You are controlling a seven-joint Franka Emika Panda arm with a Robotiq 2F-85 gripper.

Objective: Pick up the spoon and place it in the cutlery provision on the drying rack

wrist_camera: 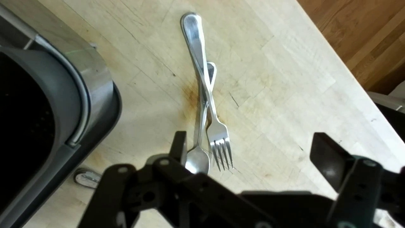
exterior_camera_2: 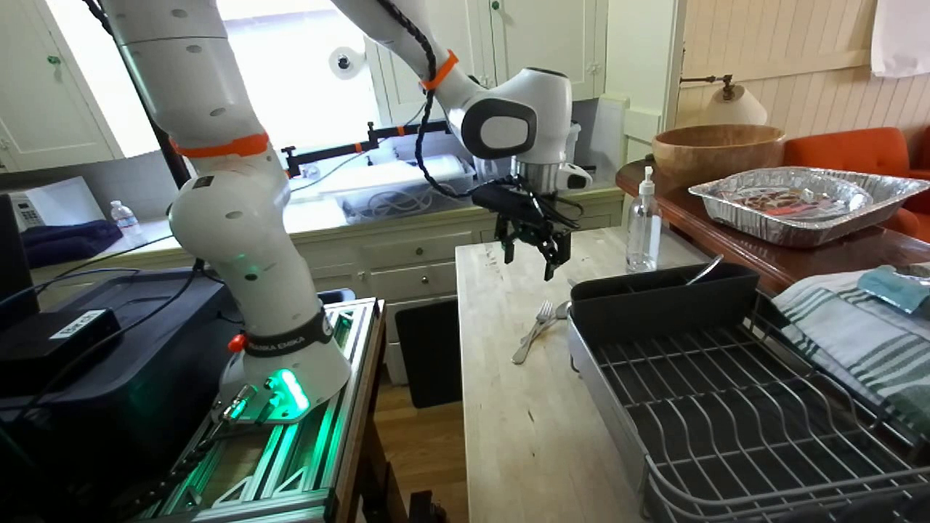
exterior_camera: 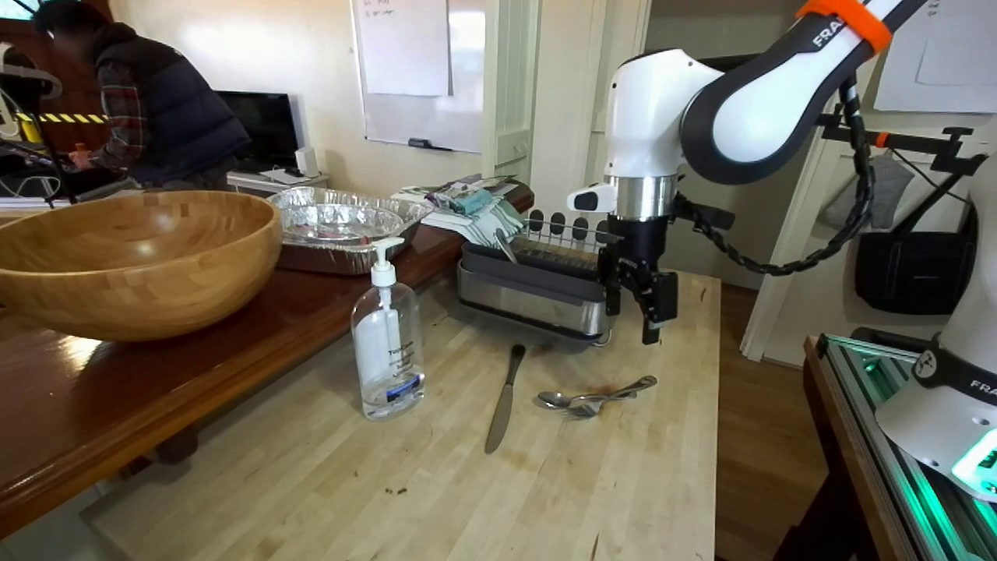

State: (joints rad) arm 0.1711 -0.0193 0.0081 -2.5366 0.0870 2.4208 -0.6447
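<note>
The silver spoon lies on the wooden table with a fork crossed over its handle. The pair shows in both exterior views, with the spoon's bowl beside the fork's tines. My gripper is open and empty, pointing down above the table; it shows raised in both exterior views. In the wrist view its left finger covers part of the spoon's bowl. The dark cutlery provision sits at one end of the steel drying rack. The rack's corner shows at left in the wrist view.
A knife lies near the rack. A clear pump bottle stands on the table. A utensil handle sticks up from the holder. A wooden bowl, foil trays and towels are on the higher brown table.
</note>
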